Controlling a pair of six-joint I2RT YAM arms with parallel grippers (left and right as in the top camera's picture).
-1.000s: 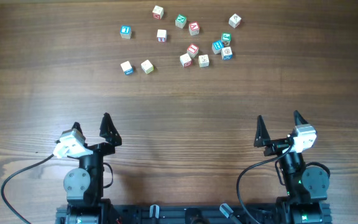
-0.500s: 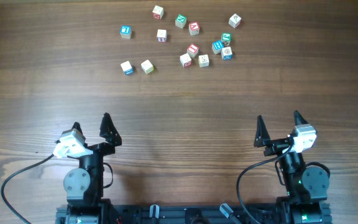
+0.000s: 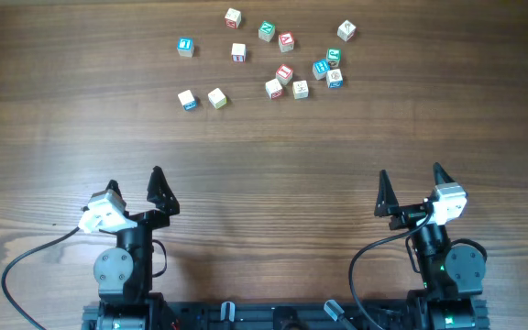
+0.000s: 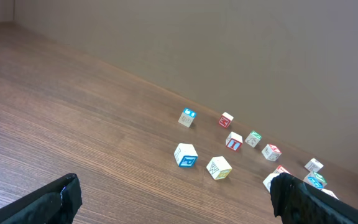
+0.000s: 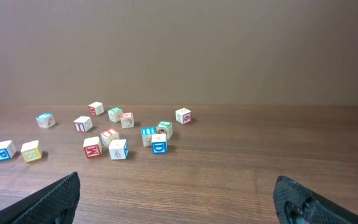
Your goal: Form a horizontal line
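My left gripper [image 3: 134, 180] and right gripper [image 3: 411, 174] both stand wide apart and hold nothing. They are held raised at the near edge of the table [image 3: 264, 174], one toward each near corner, fingers aimed at the far edge. Ahead and well apart from both, the cubes [image 3: 284, 73] lie scattered toward the far edge, with no horizontal line formed yet. The blue-lettered cube [image 3: 187, 99] and yellow-lettered cube [image 3: 217, 97] sit near each other, not touching, nearest my left arm. That pair runs left to right, so I judge it the seed. The tight cluster [image 3: 328, 69] lies nearer my right
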